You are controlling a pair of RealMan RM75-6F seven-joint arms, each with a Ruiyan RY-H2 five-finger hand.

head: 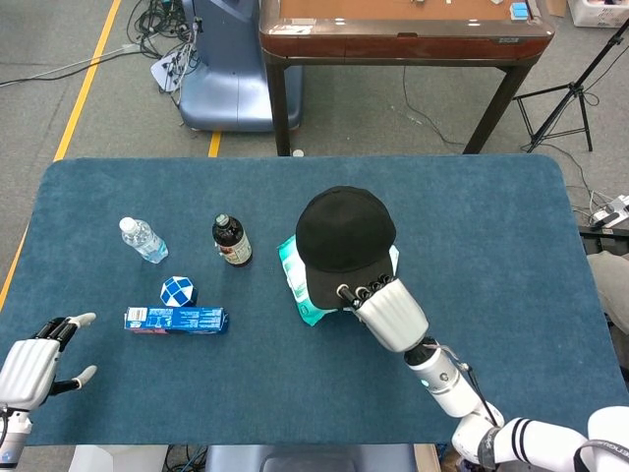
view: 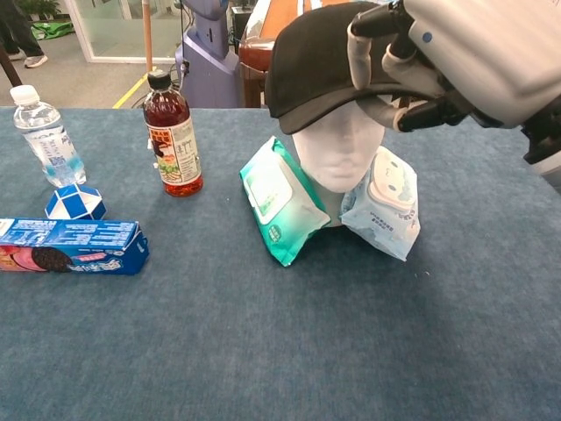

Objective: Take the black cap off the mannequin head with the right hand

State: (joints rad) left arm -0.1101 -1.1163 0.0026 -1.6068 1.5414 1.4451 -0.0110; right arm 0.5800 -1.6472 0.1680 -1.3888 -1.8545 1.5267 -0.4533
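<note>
Right hand (view: 438, 61) grips the brim of the black cap (view: 320, 57), thumb under it (fingers on top). Cap sits tilted on the mannequin head (view: 337, 153), so the lifting off is not finished.

The right robot hand (view: 438, 57) sits at the upper right of the chest view, fingers (view: 359, 53) curled and pinching the black fabric cap (head: 344, 236). The left robot hand (head: 34, 364) rests at the head view's lower left, fingers spread, holding nothing.
</note>
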